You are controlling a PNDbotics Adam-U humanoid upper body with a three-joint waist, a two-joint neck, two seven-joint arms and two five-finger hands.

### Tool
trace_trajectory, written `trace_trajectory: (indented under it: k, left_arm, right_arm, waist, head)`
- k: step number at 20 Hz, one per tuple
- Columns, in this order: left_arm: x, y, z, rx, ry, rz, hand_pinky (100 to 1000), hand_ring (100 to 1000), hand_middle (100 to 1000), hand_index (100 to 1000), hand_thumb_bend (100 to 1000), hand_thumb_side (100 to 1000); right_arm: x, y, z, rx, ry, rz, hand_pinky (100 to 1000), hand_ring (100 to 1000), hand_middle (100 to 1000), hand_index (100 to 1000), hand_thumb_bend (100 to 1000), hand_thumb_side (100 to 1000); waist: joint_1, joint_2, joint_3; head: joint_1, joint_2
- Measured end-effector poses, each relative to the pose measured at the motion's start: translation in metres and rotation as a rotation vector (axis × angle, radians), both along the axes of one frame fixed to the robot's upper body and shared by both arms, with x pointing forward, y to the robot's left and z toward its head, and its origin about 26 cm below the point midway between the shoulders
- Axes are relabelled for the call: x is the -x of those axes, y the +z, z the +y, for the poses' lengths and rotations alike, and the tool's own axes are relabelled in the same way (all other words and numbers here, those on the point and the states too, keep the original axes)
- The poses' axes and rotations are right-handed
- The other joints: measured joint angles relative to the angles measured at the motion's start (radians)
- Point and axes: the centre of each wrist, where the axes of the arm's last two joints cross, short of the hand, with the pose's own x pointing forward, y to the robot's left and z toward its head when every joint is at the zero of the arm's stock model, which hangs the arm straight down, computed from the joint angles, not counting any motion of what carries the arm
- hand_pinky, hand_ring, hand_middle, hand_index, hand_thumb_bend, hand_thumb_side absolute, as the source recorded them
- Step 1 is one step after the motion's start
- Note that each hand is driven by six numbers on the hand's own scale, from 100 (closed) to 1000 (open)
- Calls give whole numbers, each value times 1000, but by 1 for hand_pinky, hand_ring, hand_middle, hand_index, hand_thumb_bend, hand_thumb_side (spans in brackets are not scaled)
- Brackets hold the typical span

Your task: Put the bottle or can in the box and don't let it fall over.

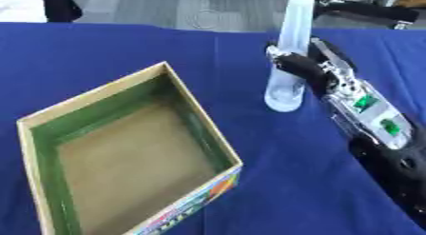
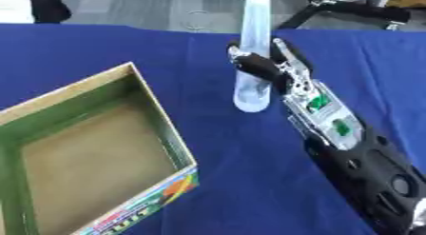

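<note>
Now | right hand [image 1: 301, 67] curled round upright bottle [image 1: 287, 63] | box [image 1: 199, 120] left corner only in left eye view

Pale translucent bottle [image 1: 287, 63], deep blue tablecloth [image 1: 100, 53], and a tan box [image 1: 125, 158] lined green.

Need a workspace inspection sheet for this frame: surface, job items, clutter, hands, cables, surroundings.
Surface: blue tablecloth covering the table, lying flat.
Job's things: tall pale translucent bottle standing upright on the cloth, right of the box and outside it; open cardboard box with green inner walls and a brown floor, nothing inside.
Clutter: nothing seen.
Hands: right hand reaches in from the lower right, fingers curled round the bottle; left hand not in view.
Cables: nothing seen.
Surroundings: grey floor beyond the table; black equipment at the far right edge; a dark shape at the far left, not identifiable.
</note>
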Motion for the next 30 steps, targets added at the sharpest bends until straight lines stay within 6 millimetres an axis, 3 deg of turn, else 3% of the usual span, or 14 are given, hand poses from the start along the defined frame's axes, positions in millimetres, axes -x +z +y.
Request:
trace_trajectory:
  k: [10, 13, 15, 24, 30]
  left_arm:
    - [0, -1, 0, -1, -2, 6, 1000, 1000, 1000, 812, 100, 601]
    - [0, -3, 1, -1, 1, 13, 1000, 1000, 1000, 812, 100, 601]
    - [0, -3, 1, -2, 2, 14, 1000, 1000, 1000, 812, 100, 601]
    - [1, -7, 4, 6, 15, 29, 1000, 1000, 1000, 811, 100, 603]
    - [1, -6, 7, 29, 33, 25, 1000, 1000, 1000, 810, 100, 607]
  right_arm:
    - [9, 9, 3, -28, 16, -15, 1000, 1000, 1000, 174, 100, 259]
    - [15, 17, 6, -42, 33, -41, 1000, 1000, 1000, 175, 100, 362]
    - [21, 26, 8, -46, 53, -72, 1000, 1000, 1000, 175, 100, 418]
    - [57, 59, 28, -51, 182, -188, 1000, 1000, 1000, 175, 100, 455]
    - [79, 70, 44, -51, 256, -231, 1000, 1000, 1000, 176, 100, 470]
  waist:
    - [0, -8, -5]
    - [-1, -17, -10]
    - [-2, -24, -12]
    - [-8, -50, -23]
    - [-16, -82, -26]
  head:
    - [0, 0]
    - [1, 6]
    - [3, 9]
    - [8, 30]
    - [8, 47]
